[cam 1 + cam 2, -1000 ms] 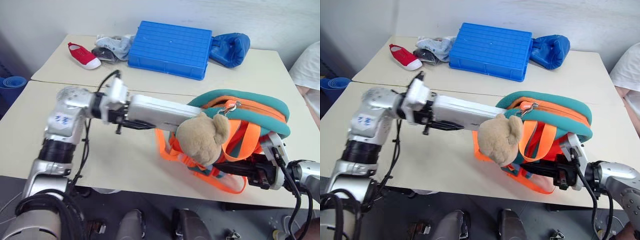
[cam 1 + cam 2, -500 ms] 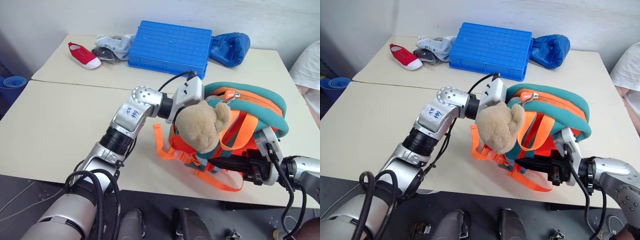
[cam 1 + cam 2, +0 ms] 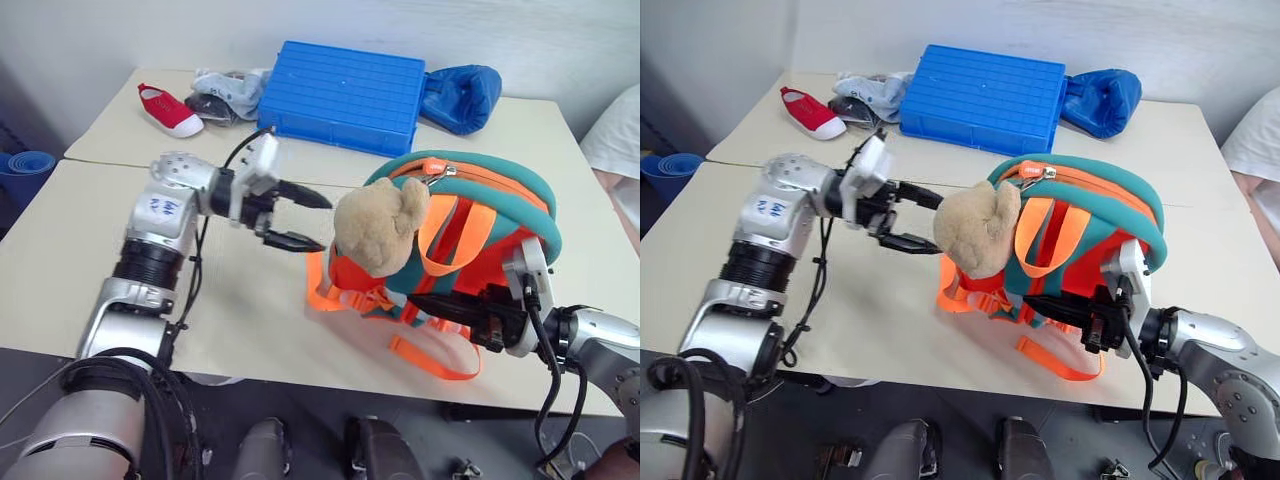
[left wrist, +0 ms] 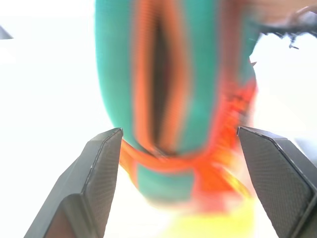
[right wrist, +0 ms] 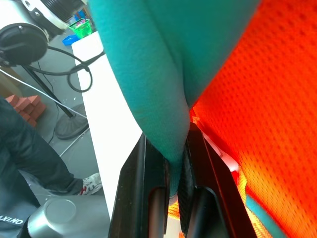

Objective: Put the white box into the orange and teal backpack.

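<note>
Just beside the left claw [image 3: 298, 220], on its right, the backpack [image 3: 480, 210] stands upright on the near table [image 3: 90, 270] with the plush bear [image 3: 378, 228] hanging on the side that faces the claw. The left claw is spread wide and holds nothing; its two black fingers [image 3: 300, 196] point at the bear with a small gap of bare table between them. In the left wrist view the backpack's orange-lined mouth [image 4: 161, 84] gapes as a dark slit framed by teal trim. The white box cannot be seen in any view, so whether it lies inside the backpack cannot be told.

The right claw [image 5: 173, 163] is pressed together, pinching a teal edge of the backpack low on its near side. Orange straps [image 3: 430, 355] trail from the backpack toward the table's near edge, close under the right claw.

To the left of the left claw the near table is bare up to its left edge. Beyond the left claw, across the seam between the two tables, lie a blue crate [image 3: 340, 95], a red shoe [image 3: 167, 110], a bundle of cloth [image 3: 225, 92] and a dark blue bag [image 3: 462, 95], all well apart from both claws. A person's dark trouser leg [image 5: 29, 153] stands on the floor past the table's edge in the right wrist view.
</note>
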